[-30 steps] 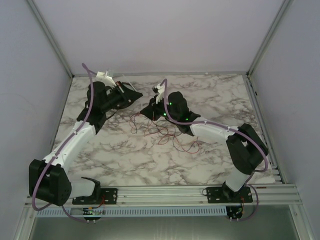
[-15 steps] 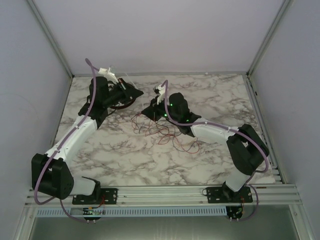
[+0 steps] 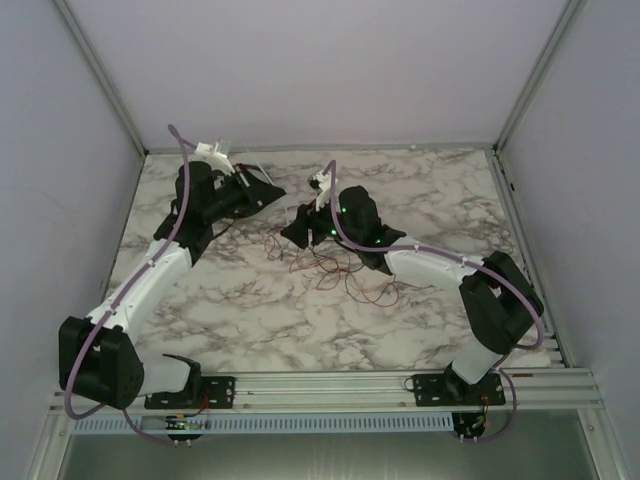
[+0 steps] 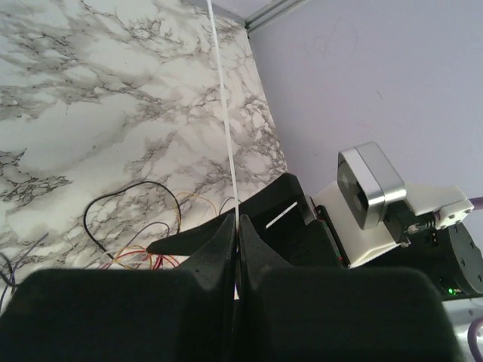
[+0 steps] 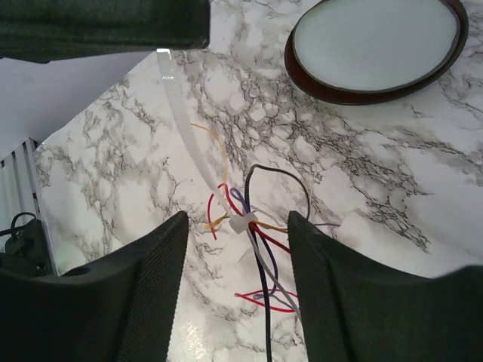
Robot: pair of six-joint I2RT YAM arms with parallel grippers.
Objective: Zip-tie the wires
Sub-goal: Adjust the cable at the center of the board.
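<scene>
Two fingers of the left gripper (image 4: 235,220) are pressed together on the tail of the white zip tie (image 4: 224,113). The right gripper (image 5: 236,226) has its fingers apart, straddling the tie's head where it loops the wires (image 5: 264,286), touching neither. The bundle hangs above the marble table (image 5: 377,188). Advice: draw the tail straight along its length, bracing the strands just beside the head so none drag free. A round dish (image 5: 332,89) nearby appears empty.
</scene>
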